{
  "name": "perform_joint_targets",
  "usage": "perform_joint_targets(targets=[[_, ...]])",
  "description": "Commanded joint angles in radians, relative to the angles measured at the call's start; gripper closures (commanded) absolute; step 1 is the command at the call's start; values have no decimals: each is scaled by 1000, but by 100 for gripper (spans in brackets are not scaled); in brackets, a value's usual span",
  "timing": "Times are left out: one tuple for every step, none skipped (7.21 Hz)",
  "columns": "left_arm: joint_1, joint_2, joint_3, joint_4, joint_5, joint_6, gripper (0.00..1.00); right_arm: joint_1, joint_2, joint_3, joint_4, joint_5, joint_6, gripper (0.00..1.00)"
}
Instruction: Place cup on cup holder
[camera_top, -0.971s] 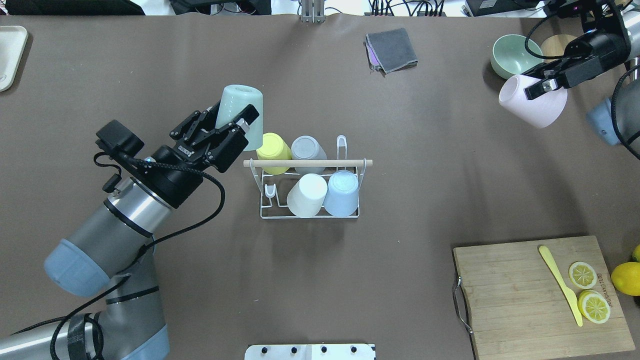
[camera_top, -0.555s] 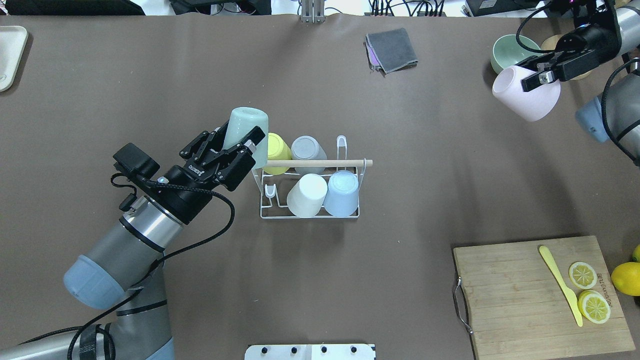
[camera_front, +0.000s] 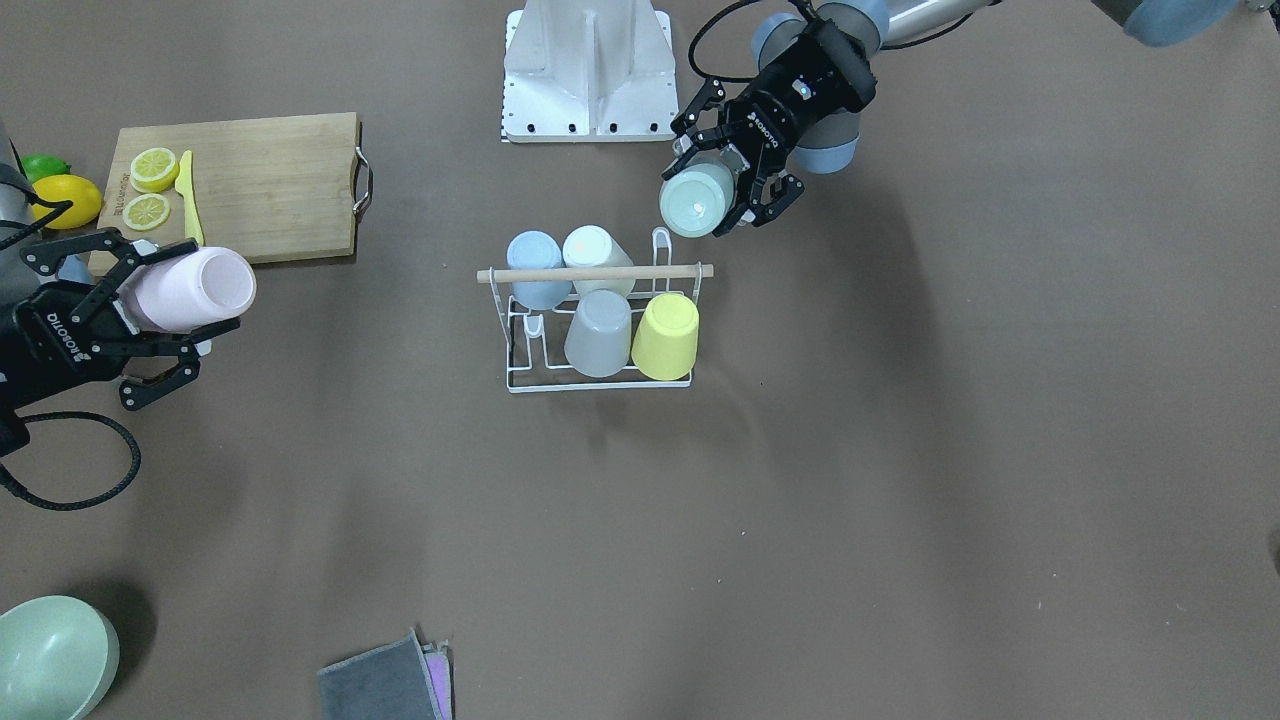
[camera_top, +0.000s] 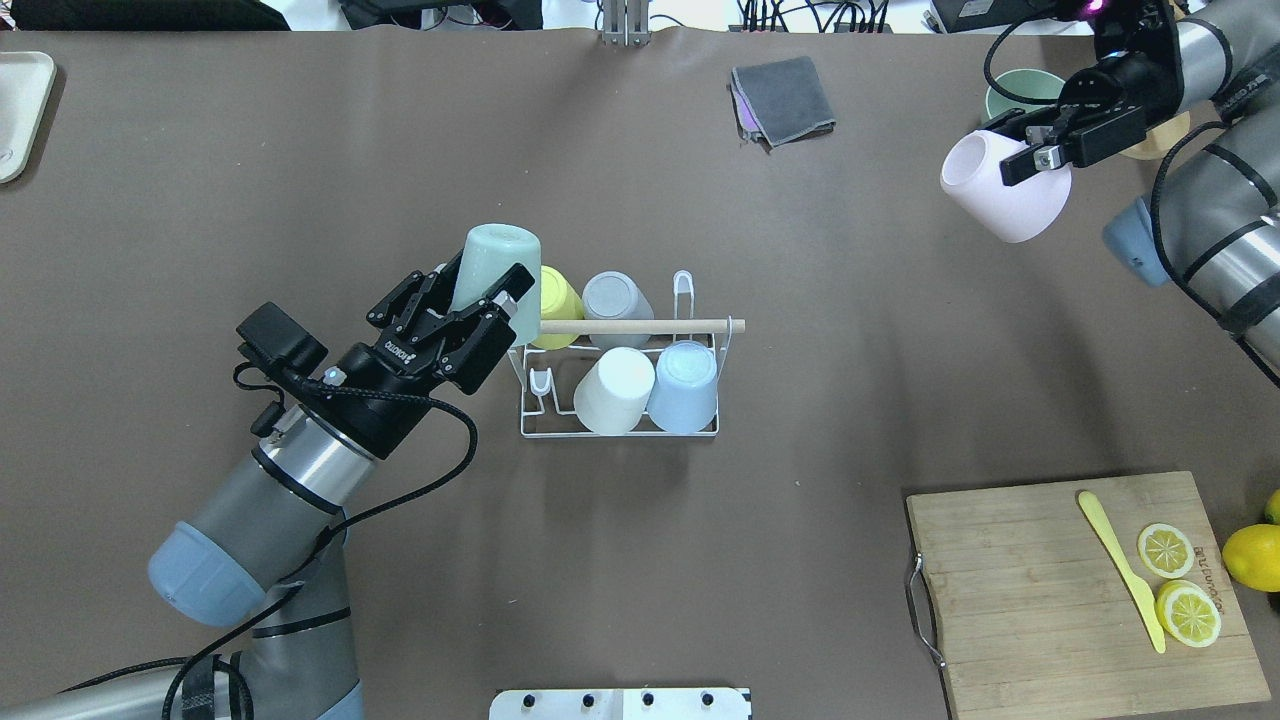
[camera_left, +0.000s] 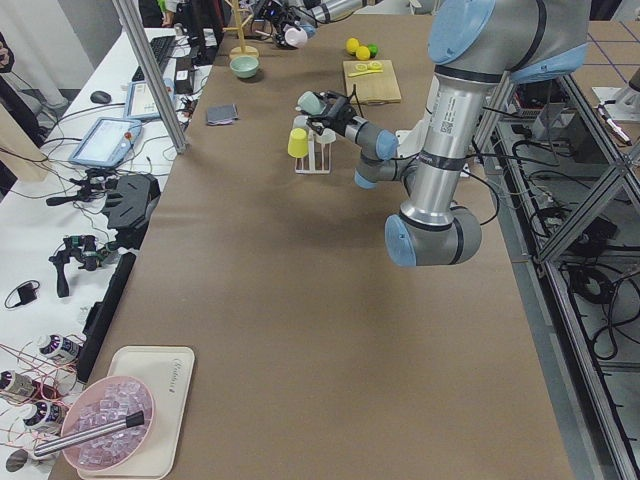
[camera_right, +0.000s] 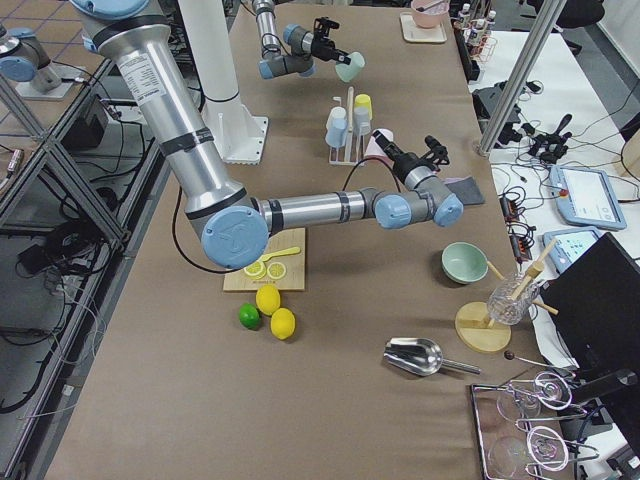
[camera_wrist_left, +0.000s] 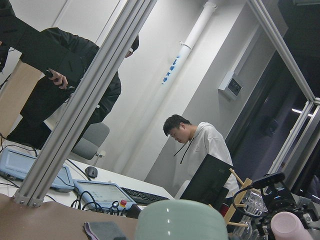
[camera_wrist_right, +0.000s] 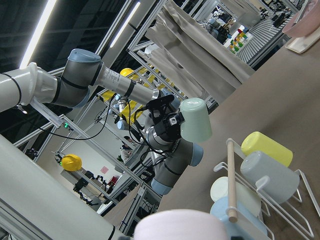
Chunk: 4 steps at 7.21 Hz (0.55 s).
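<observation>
The cup holder (camera_top: 620, 433), a white wire rack with a wooden rod (camera_top: 640, 325), stands mid-table. Yellow (camera_top: 555, 298), grey (camera_top: 615, 296), white (camera_top: 612, 390) and light blue (camera_top: 685, 385) cups sit upturned on it. A prong at its front left (camera_top: 540, 384) and one at its back right (camera_top: 683, 288) are bare. My left gripper (camera_top: 492, 288) is shut on a mint green cup (camera_top: 497, 255), held bottom-up over the rack's left end. My right gripper (camera_top: 1032, 158) is shut on a pink cup (camera_top: 1000, 195) far to the right, above the table.
A wooden cutting board (camera_top: 1040, 600) with lemon slices and a yellow knife lies at the front right, a lemon (camera_top: 1255, 555) beside it. A grey cloth (camera_top: 785, 98) and a green bowl (camera_top: 1005, 95) sit at the back. A white tray (camera_top: 20, 100) is far left.
My left gripper has carried the mint cup rightward and nearer, up to the rack's left end. My right gripper has moved the pink cup left and farther back.
</observation>
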Motion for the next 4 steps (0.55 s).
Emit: perform_joint_targets(targets=[[15,-17,70,-44,27,3,60,-22,34,-7,0,25,-39,64],[19,-22,80,-47,27,3,60,-25,43,-7,0,28,-44,64],[35,-37,88,-47,27,6,60,-34,50,-9,-1,34,-52,64],[57,-47,88,-47,43,27,60,-40,77,-31,-2,35,-61,64]])
